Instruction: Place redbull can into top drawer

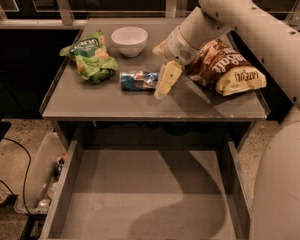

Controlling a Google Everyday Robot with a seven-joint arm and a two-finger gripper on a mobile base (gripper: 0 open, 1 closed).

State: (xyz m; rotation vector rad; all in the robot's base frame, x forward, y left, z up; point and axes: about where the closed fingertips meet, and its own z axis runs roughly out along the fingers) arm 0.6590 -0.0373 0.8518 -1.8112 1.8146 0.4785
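The redbull can (pixel 138 80) lies on its side on the grey table top (pixel 90 104), between the green snack bag and my arm. My gripper (pixel 161 65) hangs just right of the can. Its near finger (pixel 166 80) is at the can's right end and its far finger (pixel 159 48) is behind, with a gap between them. The fingers stand open and the can rests on the table. The top drawer (pixel 140 194) is pulled out below the table's front edge, wide, grey and flat-bottomed.
A white bowl (pixel 129 40) stands at the back of the table. A green snack bag (pixel 89 56) lies at the left and a brown chip bag (pixel 225 66) at the right, under my arm. A clear bin (pixel 37 176) and cables sit on the floor at the left.
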